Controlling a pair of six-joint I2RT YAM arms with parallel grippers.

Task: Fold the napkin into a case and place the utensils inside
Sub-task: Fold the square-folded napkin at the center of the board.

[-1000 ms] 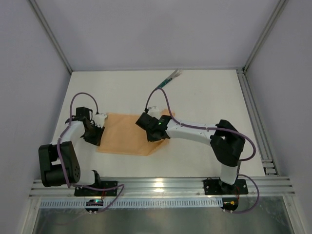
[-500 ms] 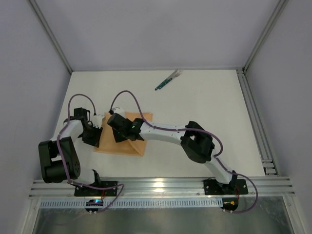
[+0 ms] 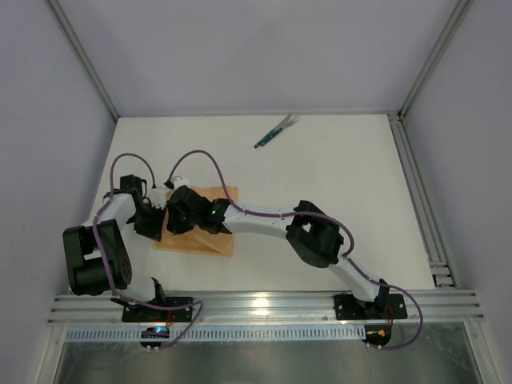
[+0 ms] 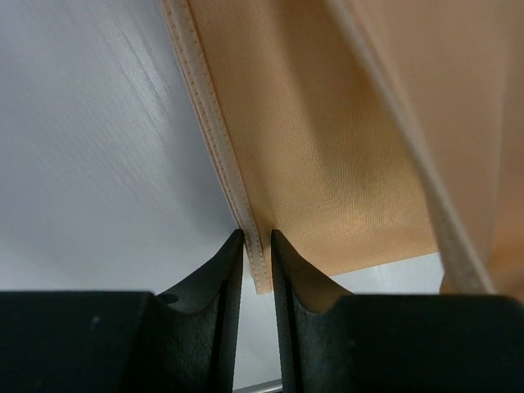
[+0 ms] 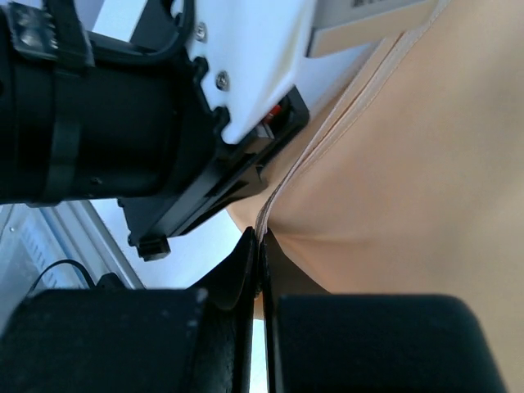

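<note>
- Two grippers meet at the napkin [image 3: 210, 242], which lies partly doubled over on the near left part of the worktop [image 3: 344, 184].
- The right gripper [image 5: 262, 241] is clamped on stacked hems, probably to carry that side across for a fold.
- The left gripper [image 4: 258, 246] straddles the left hem's corner with its jaws nearly together. It cannot be told whether it pinches the cloth, but it is likely anchoring it.
- Bare worktop to the right of the cloth and beyond it leaves room to swing.
- The utensils [image 3: 276, 133] lie near the far edge, well apart from the cloth and not yet tucked in.

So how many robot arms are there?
2. The left arm bends in at the left edge of the napkin. The right arm stretches from the lower right across to the same napkin. No others seem hidden.
</note>
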